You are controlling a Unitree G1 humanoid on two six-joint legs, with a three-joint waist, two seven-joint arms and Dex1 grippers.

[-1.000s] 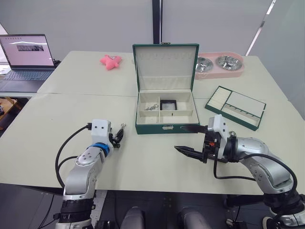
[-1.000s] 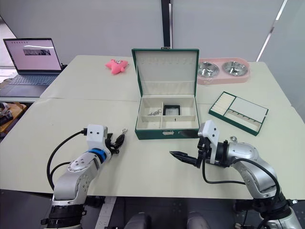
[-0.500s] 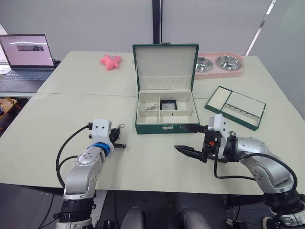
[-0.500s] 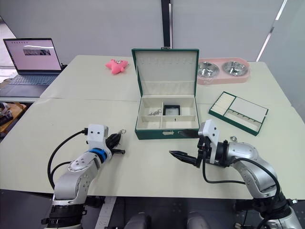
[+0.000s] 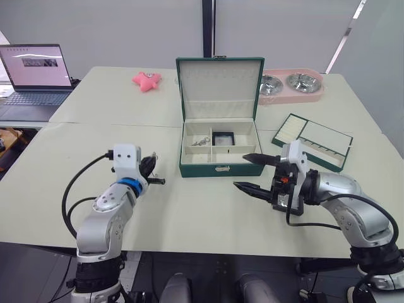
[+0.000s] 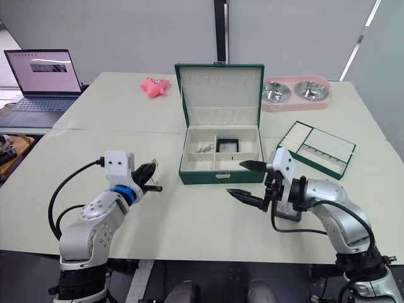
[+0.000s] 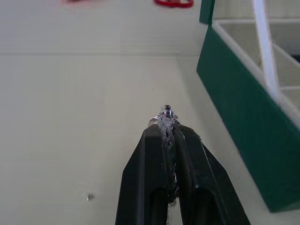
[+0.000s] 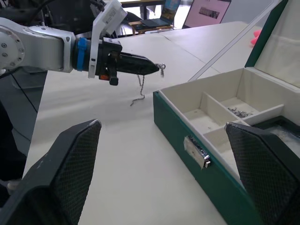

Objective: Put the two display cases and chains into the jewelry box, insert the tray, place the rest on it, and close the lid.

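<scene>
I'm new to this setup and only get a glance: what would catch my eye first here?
The open dark green jewelry box at the table's centre, its lid upright, with a display case and a chain already inside. Left of it, the left gripper pinches a dangling silver chain. The right gripper gapes open beside the box front.

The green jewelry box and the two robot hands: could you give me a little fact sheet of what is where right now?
jewelry box: on the table, between the two arms
lid: open, standing upright
inside the box: one display case and a chain
left gripper: shut on another chain dangling from its tip, beside the box
right gripper: open, holding nothing, near the box's front right corner
tray: on the table to the right of the box, not yet inserted
</scene>
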